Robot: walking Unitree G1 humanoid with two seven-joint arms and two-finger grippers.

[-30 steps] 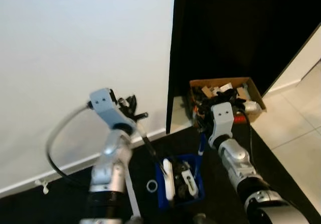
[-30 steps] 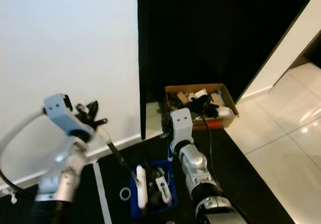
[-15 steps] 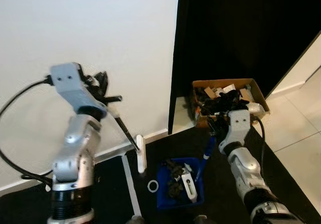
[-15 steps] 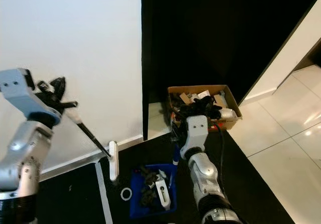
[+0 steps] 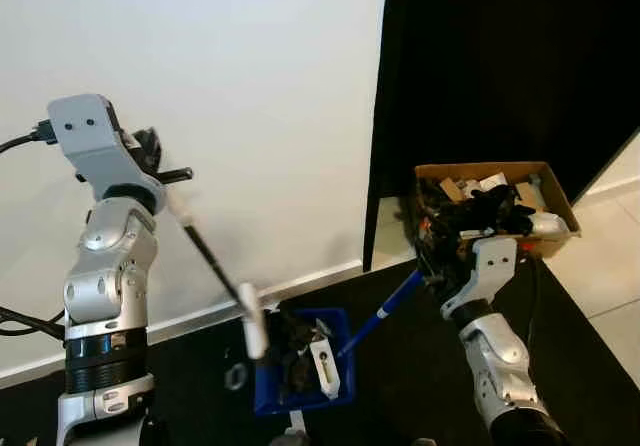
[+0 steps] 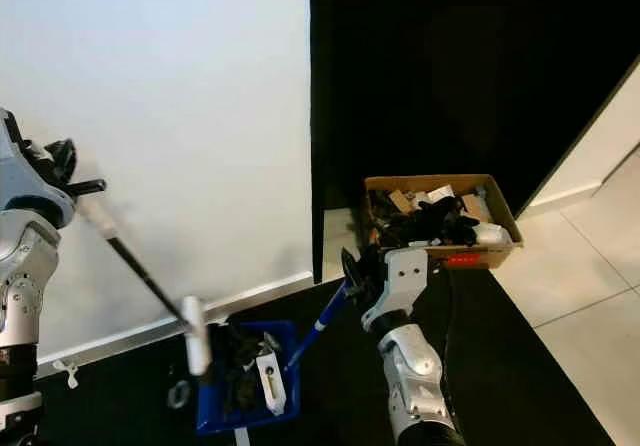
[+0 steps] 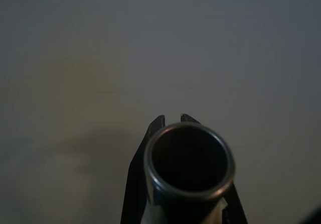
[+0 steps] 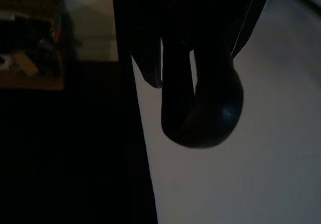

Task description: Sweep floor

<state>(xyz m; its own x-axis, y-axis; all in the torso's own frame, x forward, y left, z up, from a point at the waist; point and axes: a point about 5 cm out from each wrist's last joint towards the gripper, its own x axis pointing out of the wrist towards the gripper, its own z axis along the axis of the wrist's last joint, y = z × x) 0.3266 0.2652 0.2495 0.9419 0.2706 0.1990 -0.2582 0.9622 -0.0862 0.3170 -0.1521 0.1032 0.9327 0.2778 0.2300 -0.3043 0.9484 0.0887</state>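
The broom handle [image 5: 205, 254] is clamped in the left gripper [image 5: 150, 161] — its long axis slants down to the dustpan [image 5: 300, 366]. The dustpan's blue handle [image 5: 385, 306] is pinched by the right gripper [image 5: 430, 261], the nearer one

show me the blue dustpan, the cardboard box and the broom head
blue dustpan [image 5: 342, 368], left eye view, on its right wall
cardboard box [image 5: 561, 206], left eye view, on its right side wall
broom head [image 5: 252, 320], left eye view, on the white block's middle

Glossy blue plastic dustpan [image 5: 300, 371], matt brown cardboard box [image 5: 500, 206], polished floor tiles [image 5: 610, 266], matt white wall [image 5: 230, 106]
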